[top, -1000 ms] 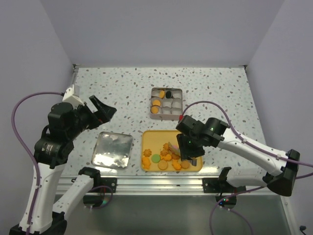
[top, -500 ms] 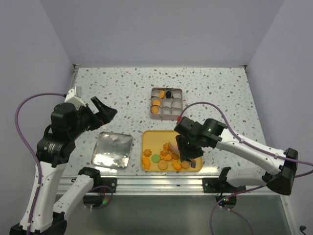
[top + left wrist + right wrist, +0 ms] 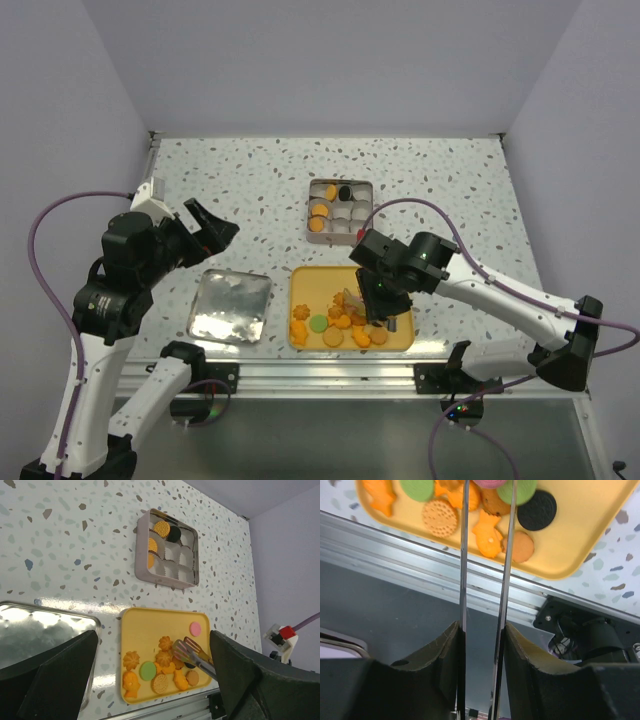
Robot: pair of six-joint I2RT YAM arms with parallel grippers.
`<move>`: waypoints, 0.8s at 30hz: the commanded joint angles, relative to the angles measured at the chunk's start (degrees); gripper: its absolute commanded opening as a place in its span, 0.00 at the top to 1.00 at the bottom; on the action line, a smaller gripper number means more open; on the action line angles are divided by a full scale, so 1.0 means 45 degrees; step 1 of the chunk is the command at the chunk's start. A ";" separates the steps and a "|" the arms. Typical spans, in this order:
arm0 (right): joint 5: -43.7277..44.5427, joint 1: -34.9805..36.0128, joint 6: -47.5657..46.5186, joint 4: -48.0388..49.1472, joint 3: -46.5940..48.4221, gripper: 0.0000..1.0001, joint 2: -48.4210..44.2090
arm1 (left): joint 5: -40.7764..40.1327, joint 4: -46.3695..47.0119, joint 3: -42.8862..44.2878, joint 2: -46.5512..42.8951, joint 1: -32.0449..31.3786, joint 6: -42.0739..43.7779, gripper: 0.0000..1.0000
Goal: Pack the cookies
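**A:** Right arm, what did the wrist cam have?

**B:** The right gripper [image 3: 482, 630] was clamped on tongs [image 3: 463, 555], blades nearly parallel. They ran out over the metal rail [image 3: 395, 555] to the yellow tray [image 3: 580, 540].

**A:** Anything in the tips?

**B:** Couldn't tell. A pink disc [image 3: 492, 483] sat between the blades but was cropped at the top edge. Overhead, the tips showed just left of the gripper.

**A:** Where were the cookies [image 3: 160, 682]?

**B:** Mostly loose in the tray's near half. The black one [image 3: 536, 510] only showed clearly on the right wrist cam. The left wrist cam had a pink cookie [image 3: 195, 627] alone toward the far right corner, apart from the tong tips. Can't say if it was the same pink one.

**A:** Left side?

**B:** The left gripper [image 3: 154, 635] was spread wide, touching nothing. A shiny lid [image 3: 40, 630] lay flat just left of the tray.

**A:** Farther back?

**B:** The tin [image 3: 141, 555] sat beyond the tray on the speckled table [image 3: 75, 540]. Its paper cups held a few orange cookies and one black.
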 commanded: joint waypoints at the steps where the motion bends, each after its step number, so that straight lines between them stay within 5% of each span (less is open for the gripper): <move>1: 0.0980 0.0037 -0.0448 -0.0666 0.2240 0.61 0.0559 | -0.0082 0.0291 -0.0092 -0.0058 -0.0051 -0.0158 0.00; 8: 0.1254 -0.0450 -0.1423 -0.1040 0.5136 0.61 0.2161 | -0.0082 0.0428 -0.0131 0.0040 -0.0051 -0.0159 0.00; 15: 0.0474 -0.2927 -0.2674 -0.0064 0.6873 0.61 0.3664 | -0.0200 0.0448 -0.0131 0.0040 -0.0051 -0.0061 0.00; 24: 0.0472 -0.4199 -0.4120 -0.0727 1.1075 0.61 0.7317 | -0.0317 0.0526 0.0044 0.0294 -0.0051 0.0017 0.00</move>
